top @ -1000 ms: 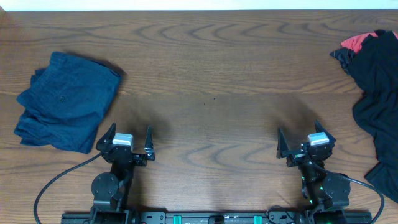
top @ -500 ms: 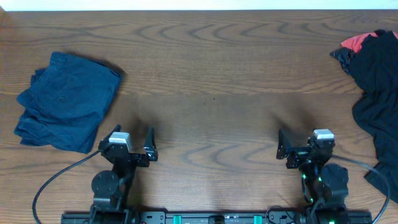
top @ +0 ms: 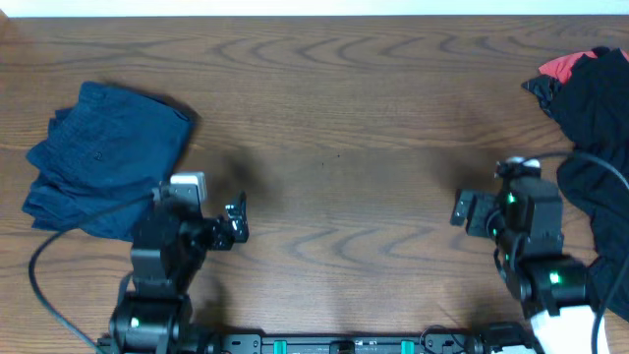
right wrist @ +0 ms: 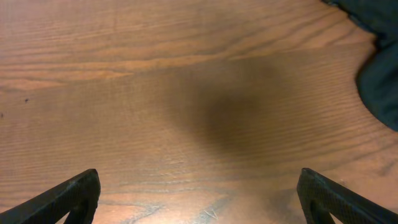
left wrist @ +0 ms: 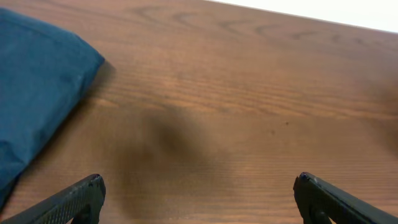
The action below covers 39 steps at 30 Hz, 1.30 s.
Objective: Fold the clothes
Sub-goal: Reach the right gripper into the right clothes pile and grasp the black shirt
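Observation:
The clothes lie in two places on the wooden table. A folded navy garment [top: 106, 157] sits at the left and fills the left side of the left wrist view [left wrist: 31, 81]. A crumpled black garment [top: 600, 128] with a red piece [top: 565, 66] under its far end lies at the right edge, and its dark cloth [right wrist: 380, 74] shows at the right of the right wrist view. My left gripper [top: 201, 205] [left wrist: 199, 182] hangs open over bare wood beside the navy garment. My right gripper [top: 491, 202] [right wrist: 199, 175] is open over bare wood, just left of the black garment.
The table's far edge [top: 314, 15] meets a white wall. Black cables trail from both arms near the front edge, one looping at the left [top: 44, 256]. Bare wood [top: 334, 147] lies between the two piles.
Both arms have turned their grippers at about the same height. The left gripper has stayed beside the navy garment and the right one beside the black pile. Both stay open.

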Available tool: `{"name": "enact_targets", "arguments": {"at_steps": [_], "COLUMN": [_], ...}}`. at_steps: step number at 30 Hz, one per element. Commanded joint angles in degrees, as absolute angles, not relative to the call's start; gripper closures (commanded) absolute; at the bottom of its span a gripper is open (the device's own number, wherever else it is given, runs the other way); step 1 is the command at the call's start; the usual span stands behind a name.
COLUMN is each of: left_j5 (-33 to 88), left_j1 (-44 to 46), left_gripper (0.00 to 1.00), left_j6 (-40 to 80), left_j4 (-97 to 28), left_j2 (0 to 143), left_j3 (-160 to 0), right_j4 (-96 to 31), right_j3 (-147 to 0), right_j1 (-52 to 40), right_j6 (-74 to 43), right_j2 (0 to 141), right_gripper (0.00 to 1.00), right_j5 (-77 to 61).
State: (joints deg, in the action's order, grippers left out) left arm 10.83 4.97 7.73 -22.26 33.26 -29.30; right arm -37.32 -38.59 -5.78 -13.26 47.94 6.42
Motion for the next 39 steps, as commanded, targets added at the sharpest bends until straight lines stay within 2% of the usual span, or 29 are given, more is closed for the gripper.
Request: {"name": "enact_targets", "arguments": {"at_steps": [1,2,5,7,20,39], "left_j5": [11.57,11.57,11.57,11.57,11.55,11.53], "left_j1": [4.67,4.67,4.67,4.67,4.67,4.67], "left_gripper": [0.02,0.02,0.02,0.02,0.02,0.02], "left_j6": [8.27,8.27,8.25,8.25,8.25,8.25], "left_j4": [-23.09,-23.18,-24.32,-24.82,-24.84,-24.86], "left_j2": [37.21,37.91,39.29,39.55,39.59,39.62], "left_j3": [-31.05,-31.05,-31.05,-31.05,-31.05,-30.98], "right_j4": [-38.57,-39.83,-50.39,-55.31,-50.24,-31.57], "right_j3": [-40.71,-40.71,-40.71,-40.56,-39.38,-33.15], "right_j1": [-4.75,-4.43,-1.67,1.08,20.40,36.16], "right_j6": [-14.81,-18.28,-40.84,-49.56,-53.34,-53.15], "right_j2": [51.07,51.86,54.96,57.49,76.95,87.46], "right_gripper": [0.01,0.01,0.01,0.01,0.01,0.12], "right_j5": [8.23,12.23,30.17,35.77,37.47,36.58]}}
